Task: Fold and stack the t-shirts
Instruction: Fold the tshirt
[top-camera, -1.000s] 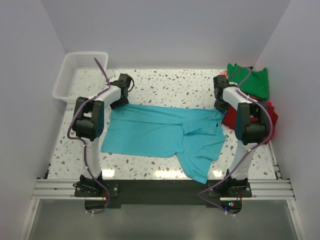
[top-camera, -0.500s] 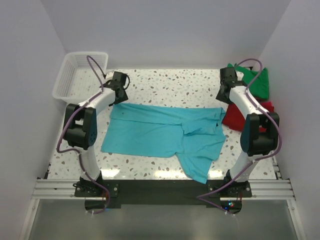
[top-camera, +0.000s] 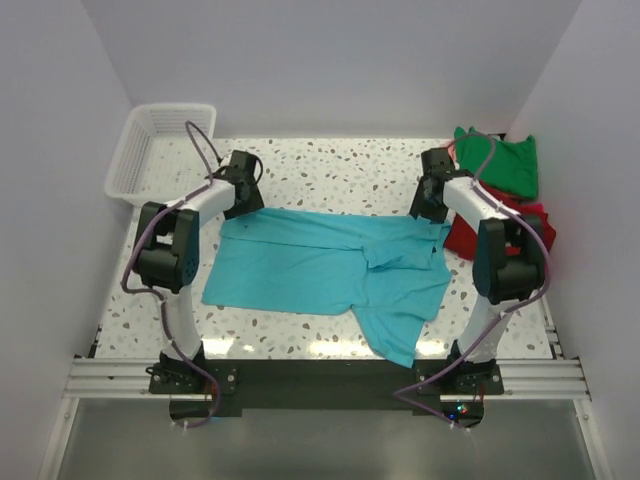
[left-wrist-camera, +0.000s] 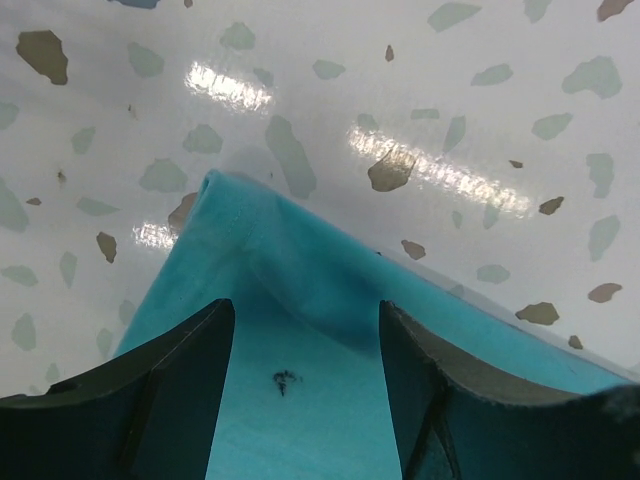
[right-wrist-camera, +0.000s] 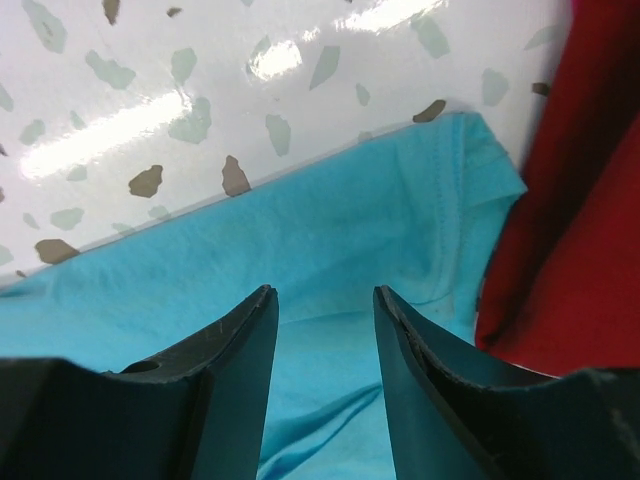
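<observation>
So, the left gripper (left-wrist-camera: 303, 318) had its jaws parked fairly wide, nothing pinched between them, hovering right over the far-left corner of the turquoise t-shirt (top-camera: 320, 265). The right gripper (right-wrist-camera: 322, 298) was the same deal: jaws apart, empty, sitting above the shirt's far-right corner with its stitched hem showing in the gap. Both sets of fingers (left-wrist-camera: 170, 385) looked like dark matte plastic with rounded tips.

The turquoise one lay spread across the middle of the table (top-camera: 340, 170), mostly flat, with a bunched fold right of center and one flap trailing toward 5 o'clock to the table's near edge. Soft cotton, a bit rumpled, and there was a tiny dark fleck on it in the left wrist view.

Just beside its right corner, at about 3 o'clock on the table, sat the red shirt (top-camera: 465, 240), crumpled, and the two looked like they were touching. The green shirt (top-camera: 510, 165) was heaped at 2 o'clock in the far corner.

The tabletop was glossy white with grey-green and brown terrazzo flecks, and it threw back bright glare from the lights. A white plastic lattice basket (top-camera: 135, 150) sat at 10 o'clock against the left side. Plain pale walls (top-camera: 330, 70) boxed the table in on three sides.
</observation>
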